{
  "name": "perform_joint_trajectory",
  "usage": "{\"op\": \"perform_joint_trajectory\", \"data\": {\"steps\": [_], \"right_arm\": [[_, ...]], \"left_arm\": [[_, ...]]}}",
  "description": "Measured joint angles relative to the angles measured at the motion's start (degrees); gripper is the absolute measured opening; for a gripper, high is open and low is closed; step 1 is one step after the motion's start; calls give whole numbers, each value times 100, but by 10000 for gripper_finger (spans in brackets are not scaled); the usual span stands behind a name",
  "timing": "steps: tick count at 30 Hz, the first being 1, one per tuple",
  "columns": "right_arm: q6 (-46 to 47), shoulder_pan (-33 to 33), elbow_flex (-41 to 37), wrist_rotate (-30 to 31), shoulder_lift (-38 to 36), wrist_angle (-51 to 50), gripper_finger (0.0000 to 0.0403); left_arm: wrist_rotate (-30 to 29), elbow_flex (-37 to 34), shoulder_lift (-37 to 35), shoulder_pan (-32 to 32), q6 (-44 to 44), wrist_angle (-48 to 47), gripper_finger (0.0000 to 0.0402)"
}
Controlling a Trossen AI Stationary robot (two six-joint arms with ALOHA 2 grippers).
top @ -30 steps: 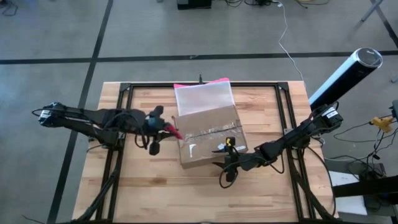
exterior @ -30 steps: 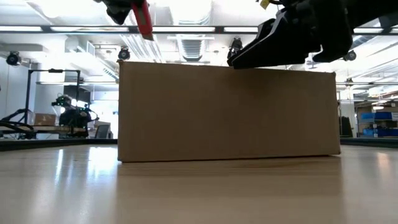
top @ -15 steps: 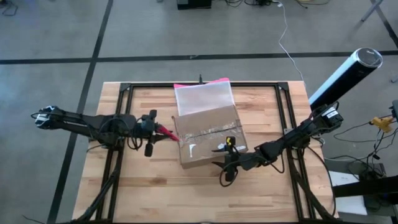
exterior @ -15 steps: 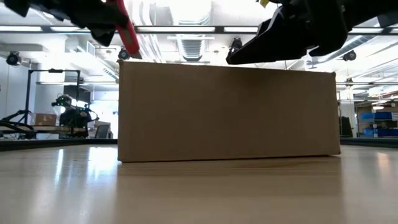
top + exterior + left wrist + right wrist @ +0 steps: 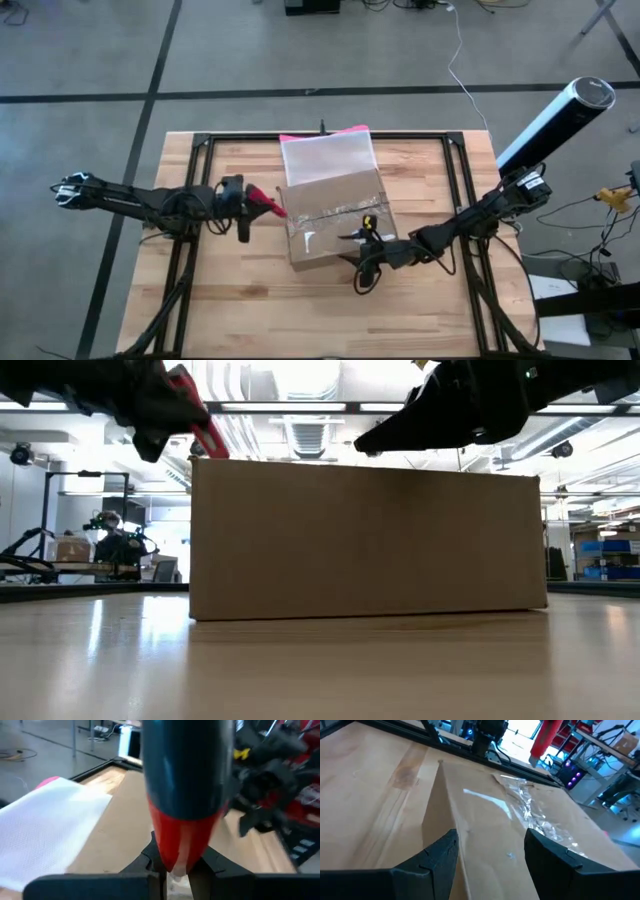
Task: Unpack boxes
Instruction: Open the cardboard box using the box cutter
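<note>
A brown box sits near the middle of the table, flaps shut, with crinkled clear tape running along its top seam and a small white label near its front left corner. In the low view the box fills the middle, standing flat on the wood.

The left gripper hangs just off the box's left edge, a little above its top. Its fingers are clamped on a red and dark tool whose red end points toward the box's left top corner. In the left wrist view the tool rises straight out between the 2 fingers, which pinch its red base; the low view shows the red end just above the box's upper left corner.

The right gripper is at the box's front right corner, its fingers spread apart. The right wrist view shows the 2 fingers well apart over the box top, with nothing between them.

A translucent pouch with a pink edge lies behind the box, overlapping its back edge.
</note>
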Motion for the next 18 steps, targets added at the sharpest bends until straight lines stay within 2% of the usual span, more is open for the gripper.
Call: {"op": "perform_joint_trajectory", "data": {"steps": [18], "right_arm": [[-47, -137, 0, -46, 0, -18, 199]], "left_arm": [[35, 0, 464, -17, -44, 547, 35]]}}
